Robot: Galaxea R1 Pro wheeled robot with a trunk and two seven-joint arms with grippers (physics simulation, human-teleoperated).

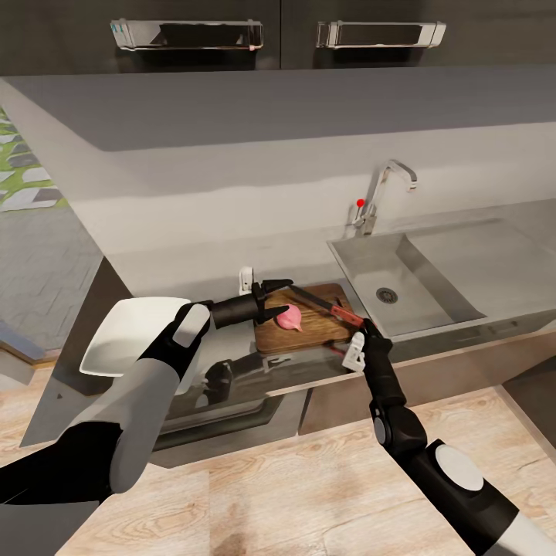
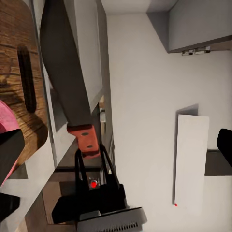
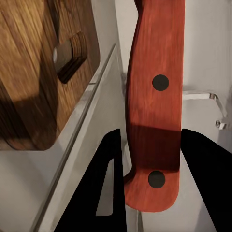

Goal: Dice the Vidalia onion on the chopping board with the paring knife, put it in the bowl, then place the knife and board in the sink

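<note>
The pinkish Vidalia onion (image 1: 291, 318) lies on the dark brown chopping board (image 1: 313, 328), on the grey countertop (image 1: 185, 274) left of the sink (image 1: 401, 286). My left gripper (image 1: 276, 300) is open over the board's left end, its lower finger (image 2: 9, 150) touching the onion (image 2: 6, 126). My right gripper (image 1: 357, 326) is shut on the red-orange handle (image 3: 154, 96) of the paring knife (image 1: 324, 303). Its dark blade (image 2: 63, 72) slants over the board toward the onion. The white bowl (image 1: 127, 340) sits to the left, partly behind my left arm.
The curved chrome tap (image 1: 386, 189) with its red knob stands behind the empty basin, and the flat drainboard (image 1: 479, 255) runs to the right. Dark upper cabinets with metal handles (image 1: 185, 35) hang above. Wooden floor lies in front of the lower cabinets.
</note>
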